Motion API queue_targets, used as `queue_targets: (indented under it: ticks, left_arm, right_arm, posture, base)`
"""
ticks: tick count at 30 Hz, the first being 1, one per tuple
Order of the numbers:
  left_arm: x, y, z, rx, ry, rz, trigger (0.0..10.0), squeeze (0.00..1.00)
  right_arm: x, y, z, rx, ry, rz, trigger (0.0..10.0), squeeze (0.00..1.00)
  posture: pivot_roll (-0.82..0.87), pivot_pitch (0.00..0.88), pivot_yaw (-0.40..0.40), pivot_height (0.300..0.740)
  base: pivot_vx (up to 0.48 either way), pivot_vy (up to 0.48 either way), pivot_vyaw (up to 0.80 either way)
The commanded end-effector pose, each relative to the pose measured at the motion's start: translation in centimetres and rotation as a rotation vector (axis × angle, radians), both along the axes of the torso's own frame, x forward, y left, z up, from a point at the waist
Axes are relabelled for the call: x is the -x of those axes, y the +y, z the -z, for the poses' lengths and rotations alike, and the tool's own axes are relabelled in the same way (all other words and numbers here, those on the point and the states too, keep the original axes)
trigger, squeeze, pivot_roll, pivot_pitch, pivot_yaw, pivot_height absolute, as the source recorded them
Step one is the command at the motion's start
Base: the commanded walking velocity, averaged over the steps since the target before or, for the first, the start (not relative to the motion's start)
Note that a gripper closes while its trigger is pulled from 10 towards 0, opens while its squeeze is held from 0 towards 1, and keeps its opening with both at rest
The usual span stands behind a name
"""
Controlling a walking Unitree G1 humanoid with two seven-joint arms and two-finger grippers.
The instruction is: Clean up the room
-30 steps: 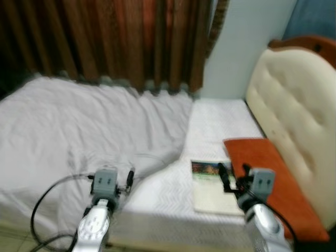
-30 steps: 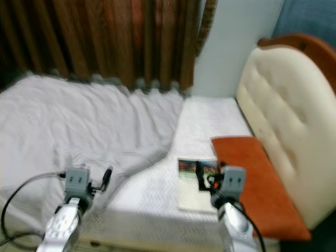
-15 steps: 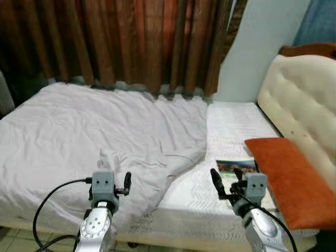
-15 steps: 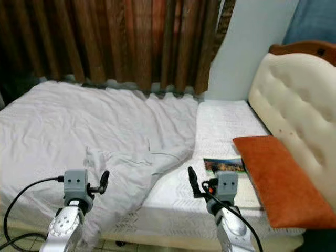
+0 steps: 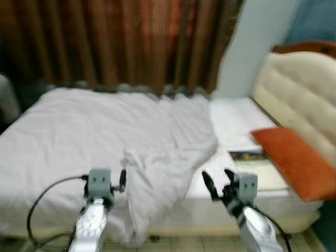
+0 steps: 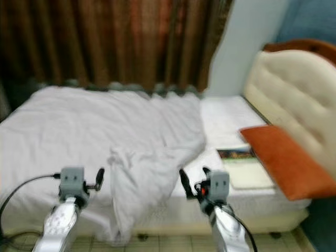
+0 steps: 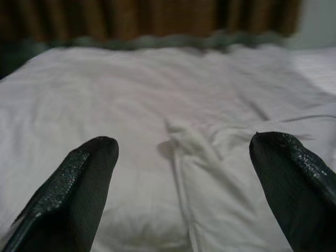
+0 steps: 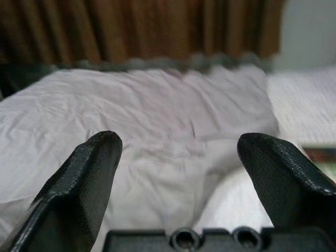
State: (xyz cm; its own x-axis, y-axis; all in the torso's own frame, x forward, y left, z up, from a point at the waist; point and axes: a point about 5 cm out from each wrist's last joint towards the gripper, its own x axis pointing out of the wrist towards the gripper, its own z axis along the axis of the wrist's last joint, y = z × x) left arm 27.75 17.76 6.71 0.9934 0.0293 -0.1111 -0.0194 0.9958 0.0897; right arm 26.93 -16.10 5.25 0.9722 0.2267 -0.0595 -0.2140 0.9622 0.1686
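**Both grippers held out over bed edge, nothing grasped**

Left eye: bed (image 5: 231, 113) w/ white sheet (image 5: 105, 131) rumpled, one fold hanging off near edge at 6 o'clock. Orange pillow (image 5: 294, 160) at 3 o'clock by headboard (image 5: 299, 89); book (image 5: 247, 156) just beside it. Curtain (image 5: 121, 42) at 12. Left gripper (image 5: 122, 180) – can't tell its state here. Right gripper (image 5: 216, 185) spread.

Right eye: same scene.

Left wrist: fingers (image 7: 73, 189) apart, released, sheet beyond.

Right wrist: fingers (image 8: 79, 184) apart, released.
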Motion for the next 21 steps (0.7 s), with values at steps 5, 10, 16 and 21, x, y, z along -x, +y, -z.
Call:
queue_targets:
  ticks: [5,10,16,21]
  left_arm:
    - [3.0,-0.6,-3.0,0.104,-0.107,0.165,10.0,0.00]
    - [3.8,-0.2,-2.4,0.102,-0.067,0.154,10.0,0.00]
    - [3.5,0.0,-1.6,0.077,-0.003,0.125,10.0,0.00]
    - [3.4,0.3,-1.1,0.046,0.041,0.117,10.0,0.00]
  right_arm:
    - [2.8,-2.9,-0.4,-0.003,0.003,0.132,10.0,0.00]
    - [3.6,-3.0,-0.1,0.033,0.027,0.110,10.0,0.00]
    - [3.5,-2.7,-0.1,0.050,0.041,0.097,10.0,0.00]
    - [3.5,-2.5,0.1,0.062,0.048,0.088,10.0,0.00]
  posture:
    - [0.09,0.000,-0.077,0.740]
    - [0.09,0.000,-0.077,0.740]
    - [0.09,0.000,-0.078,0.740]
    - [0.09,0.000,-0.073,0.740]
  base:
    - [0.451,0.000,0.00]
    - [0.449,0.000,0.00]
    - [0.440,0.000,0.00]
    - [0.439,0.000,0.00]
